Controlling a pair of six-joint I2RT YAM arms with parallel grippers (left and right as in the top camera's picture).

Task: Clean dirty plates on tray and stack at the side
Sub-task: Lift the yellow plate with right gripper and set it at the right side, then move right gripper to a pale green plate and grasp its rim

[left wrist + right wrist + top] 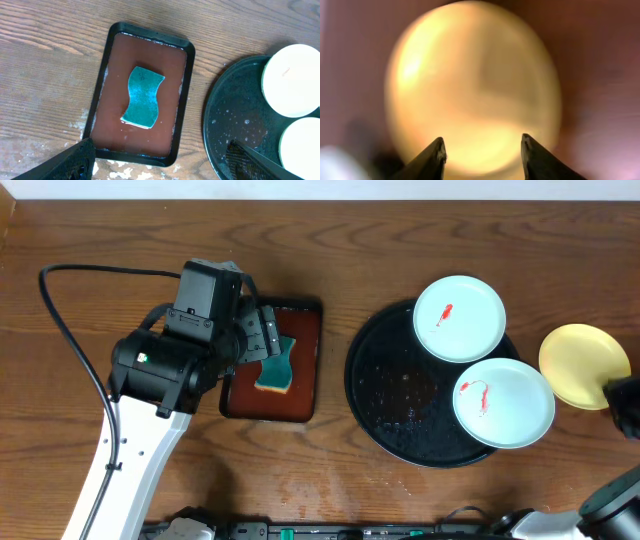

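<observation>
The wooden tabletop [400, 500] is showing matt grain, the black tray [385, 390] is gleaming glossy, the plates [460, 320] are looking smooth.

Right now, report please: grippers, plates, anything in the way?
Left gripper open above sponge in brown tray. Right gripper open at yellow plate, off black tray. Two white plates on tray, both red-smeared. No obstruction seen.

A robot lab bench, laid out as a dishwashing station

A bare wood-grain worktop [80, 240] carries a white-and-black robot arm [150, 370] trailing a loose black cable [110, 269] (lab gear, not household). The wares are kitchen ones: a teal sponge [143, 97] lying in a brown tray [102, 90], and red-smeared plates [459, 318] on a droplet-speckled black tray [385, 395].
</observation>
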